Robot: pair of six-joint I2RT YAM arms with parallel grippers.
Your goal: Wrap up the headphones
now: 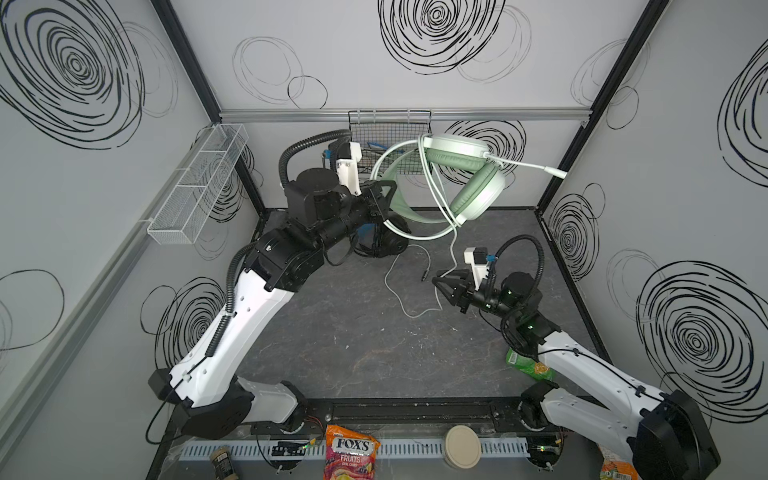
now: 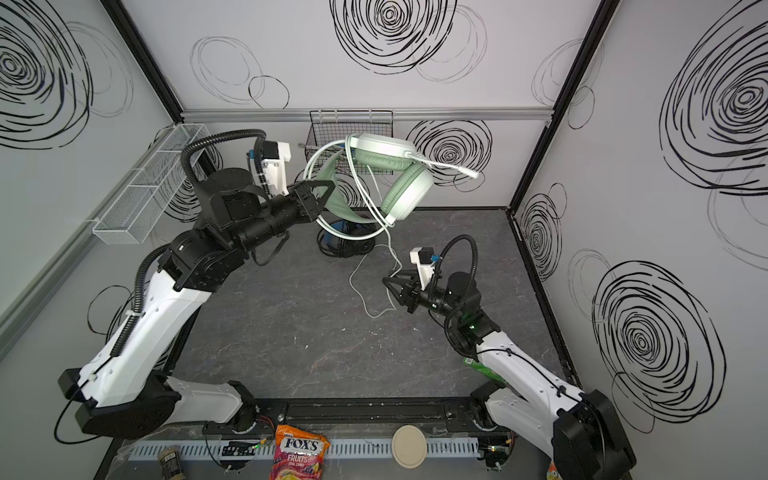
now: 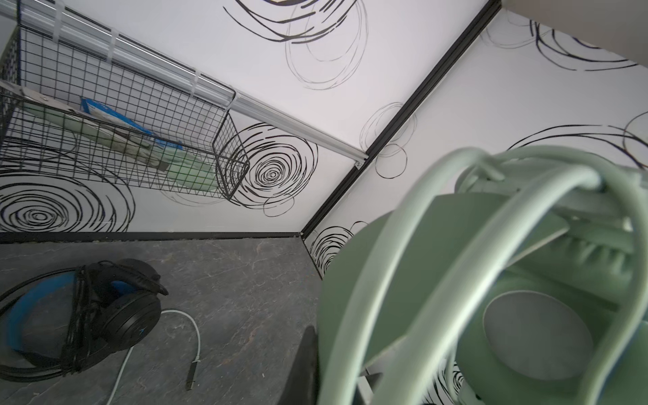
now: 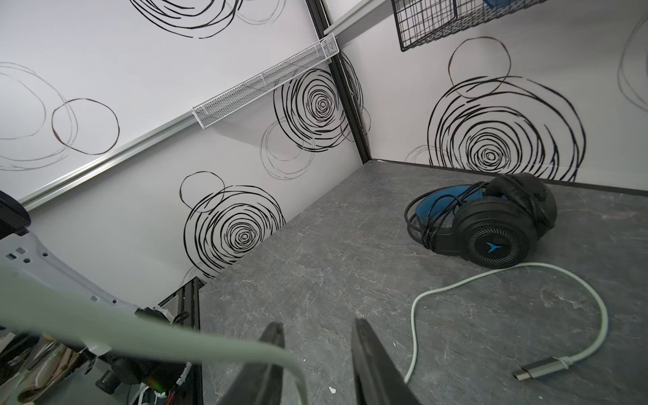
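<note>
My left gripper (image 1: 388, 199) (image 2: 322, 197) is shut on the headband of the mint-green headphones (image 1: 478, 195) (image 2: 407, 191) and holds them in the air near the back wall. Close up in the left wrist view, the green headset (image 3: 536, 336) fills the right part of the frame. Their pale cable (image 1: 399, 291) (image 4: 491, 280) hangs down and loops over the floor to its plug (image 1: 424, 275). My right gripper (image 1: 438, 282) (image 4: 317, 324) stands low beside the hanging cable, jaws apart, with the cable running across one finger and down into the gap. The black headphones (image 4: 491, 231) (image 3: 119, 315) lie on the floor, cable wound round them.
A black wire basket (image 1: 388, 137) hangs on the back wall, just behind the raised headset. A white mesh tray (image 1: 199, 183) is fixed to the left wall. A green packet (image 1: 528, 365) lies by the right arm. A candy bag (image 1: 351, 453) and round lid (image 1: 461, 446) sit at the front edge.
</note>
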